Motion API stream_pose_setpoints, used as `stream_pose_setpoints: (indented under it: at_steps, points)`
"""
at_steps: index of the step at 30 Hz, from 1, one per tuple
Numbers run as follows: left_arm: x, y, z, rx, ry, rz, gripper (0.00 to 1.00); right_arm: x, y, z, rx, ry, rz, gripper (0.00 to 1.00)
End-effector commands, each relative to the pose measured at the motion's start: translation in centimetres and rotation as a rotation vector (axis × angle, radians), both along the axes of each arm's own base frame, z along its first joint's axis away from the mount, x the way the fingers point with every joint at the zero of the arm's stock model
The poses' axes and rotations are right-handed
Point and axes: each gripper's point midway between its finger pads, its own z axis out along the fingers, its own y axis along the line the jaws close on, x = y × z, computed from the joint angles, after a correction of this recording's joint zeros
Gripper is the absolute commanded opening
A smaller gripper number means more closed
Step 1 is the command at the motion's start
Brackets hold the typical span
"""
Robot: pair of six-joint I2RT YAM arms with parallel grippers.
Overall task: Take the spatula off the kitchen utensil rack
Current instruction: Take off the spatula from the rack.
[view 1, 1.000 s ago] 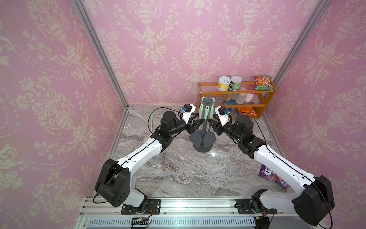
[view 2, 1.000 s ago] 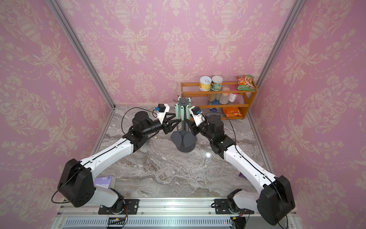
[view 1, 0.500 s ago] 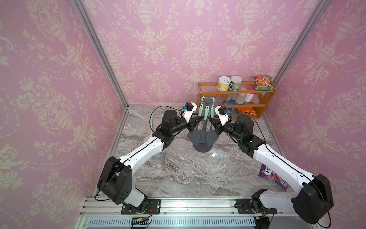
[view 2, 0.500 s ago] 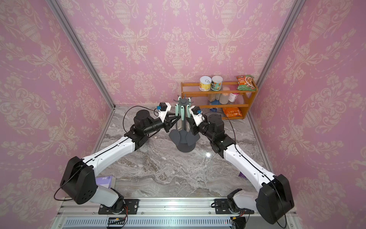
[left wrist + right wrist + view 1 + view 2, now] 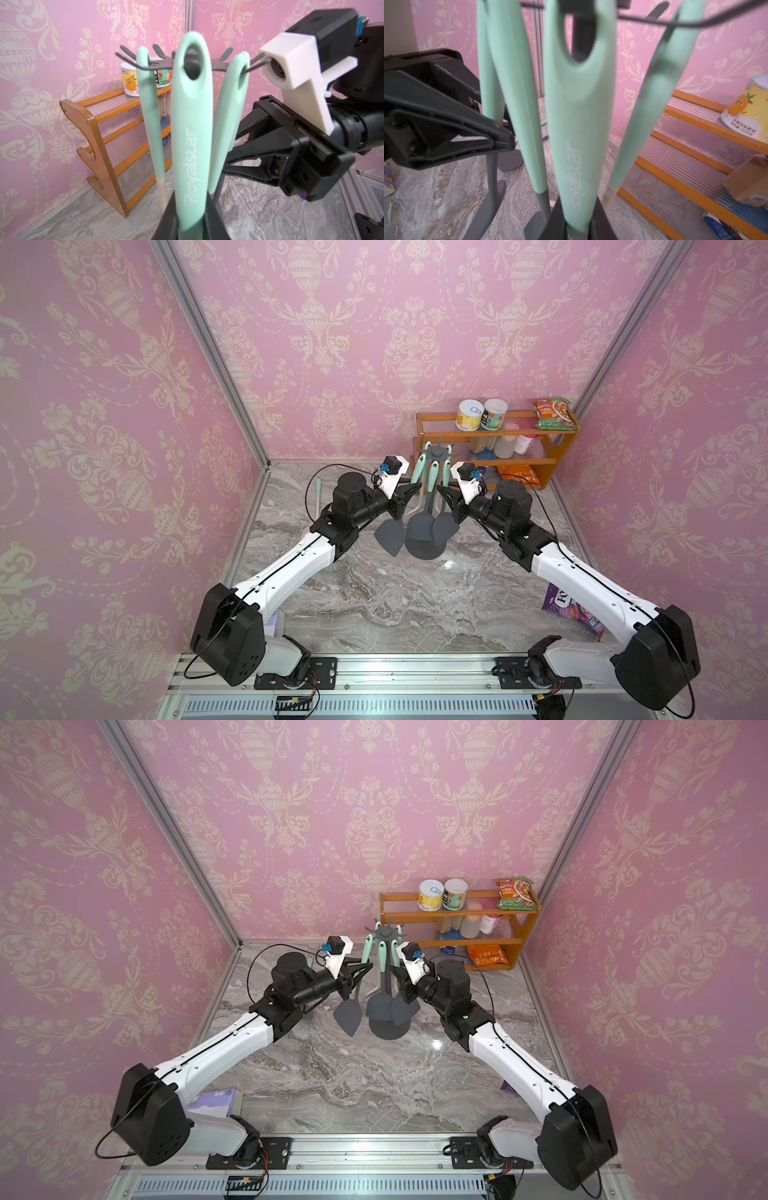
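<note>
The kitchen utensil rack (image 5: 424, 549) stands at the back middle of the marble table, its hook crown (image 5: 438, 452) on top. Several mint-handled utensils hang from it. My left gripper (image 5: 417, 487) is shut on the spatula's mint handle (image 5: 190, 128), which still hangs by its hole from a hook. Its flat pointed grey blade (image 5: 390, 537) swings out left of the base. From the other side, my right gripper (image 5: 439, 490) is shut on another mint handle (image 5: 579, 128), whose grey head (image 5: 445, 526) hangs over the base. Both grips show in the wrist views.
An orange wooden shelf (image 5: 519, 432) with cans (image 5: 469, 414) and snack bags stands right behind the rack. A thin mint stick (image 5: 318, 493) lies by the left wall. A purple packet (image 5: 569, 608) lies under the right arm, a pale purple box (image 5: 216, 1100) by the left arm's base.
Both grippers have closed on mint handles at the rack. The spatula's blade has swung out to the left, away from the base.
</note>
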Motion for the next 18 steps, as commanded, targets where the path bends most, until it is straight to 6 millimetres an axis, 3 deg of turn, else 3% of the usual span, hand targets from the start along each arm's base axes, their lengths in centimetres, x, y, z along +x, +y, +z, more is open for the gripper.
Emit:
stream_pose_setpoints:
  at_steps: [1,18]
  points:
    - [-0.8,1.4,3.6,-0.017,-0.117,0.053,0.16,0.3,-0.6,-0.6,0.007,0.025,-0.032,0.05]
    - [-0.8,3.9,1.4,0.060,-0.120,0.179,0.12,0.1,-0.8,-0.8,-0.004,0.031,-0.040,0.05]
